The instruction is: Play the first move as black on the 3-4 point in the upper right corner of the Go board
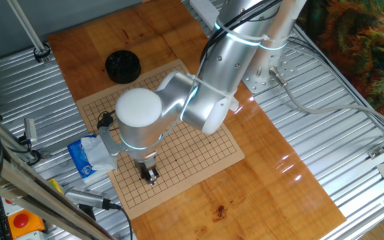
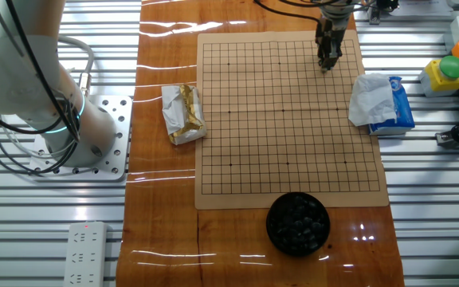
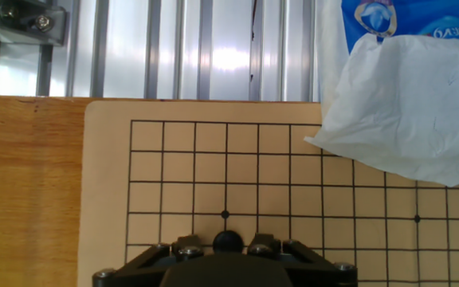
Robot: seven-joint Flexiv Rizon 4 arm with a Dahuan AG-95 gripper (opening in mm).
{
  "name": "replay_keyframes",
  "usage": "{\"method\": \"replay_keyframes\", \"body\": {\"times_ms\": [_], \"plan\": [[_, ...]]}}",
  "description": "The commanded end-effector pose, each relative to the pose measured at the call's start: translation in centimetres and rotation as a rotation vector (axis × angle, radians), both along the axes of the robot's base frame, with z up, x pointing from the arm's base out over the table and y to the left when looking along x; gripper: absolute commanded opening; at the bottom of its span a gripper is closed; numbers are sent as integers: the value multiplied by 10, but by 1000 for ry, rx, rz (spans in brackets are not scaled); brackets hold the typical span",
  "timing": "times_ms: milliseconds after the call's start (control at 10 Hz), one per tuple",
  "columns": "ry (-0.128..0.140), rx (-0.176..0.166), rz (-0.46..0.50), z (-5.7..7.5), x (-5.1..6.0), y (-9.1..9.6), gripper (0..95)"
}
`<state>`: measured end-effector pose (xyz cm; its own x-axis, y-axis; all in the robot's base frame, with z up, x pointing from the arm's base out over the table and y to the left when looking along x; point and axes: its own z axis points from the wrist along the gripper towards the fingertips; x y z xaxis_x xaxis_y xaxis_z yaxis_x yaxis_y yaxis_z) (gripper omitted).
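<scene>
The Go board [image 2: 289, 171] [image 1: 199, 150] [image 3: 106, 171] bears no stones. My gripper [image 2: 325, 65] [image 1: 151, 176] [image 3: 227, 239] hovers over its upper right corner, shut on a black stone [image 3: 227, 237] that shows as a dark dome between the finger ends. In the hand view a star dot [image 3: 225, 214] lies just ahead of the stone. The 3-4 point [image 3: 226, 182] is the bare crossing one line beyond that dot, toward the board edge. In the other fixed view the fingers hide that spot.
A black bowl of stones [image 2: 297, 223] [image 1: 123, 65] stands off the board's near edge. A blue tissue pack [image 2: 381, 104] [image 1: 89, 157] has a white tissue [image 3: 405, 112] that overlaps the board's right edge. A crumpled wrapper [image 2: 183, 114] lies left of the board.
</scene>
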<state>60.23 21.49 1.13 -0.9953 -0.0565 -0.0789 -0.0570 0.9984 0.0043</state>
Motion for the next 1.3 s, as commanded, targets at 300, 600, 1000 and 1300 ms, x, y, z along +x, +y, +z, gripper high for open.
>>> {"method": "replay_keyframes", "body": {"times_ms": [300,600,1000,1300], "plan": [[9,-4,-6,23,-15,-5,190],[27,-12,24,49,-28,-37,190],[34,-24,17,67,-49,-82,0],[34,-30,-11,70,-63,-124,0]]}}
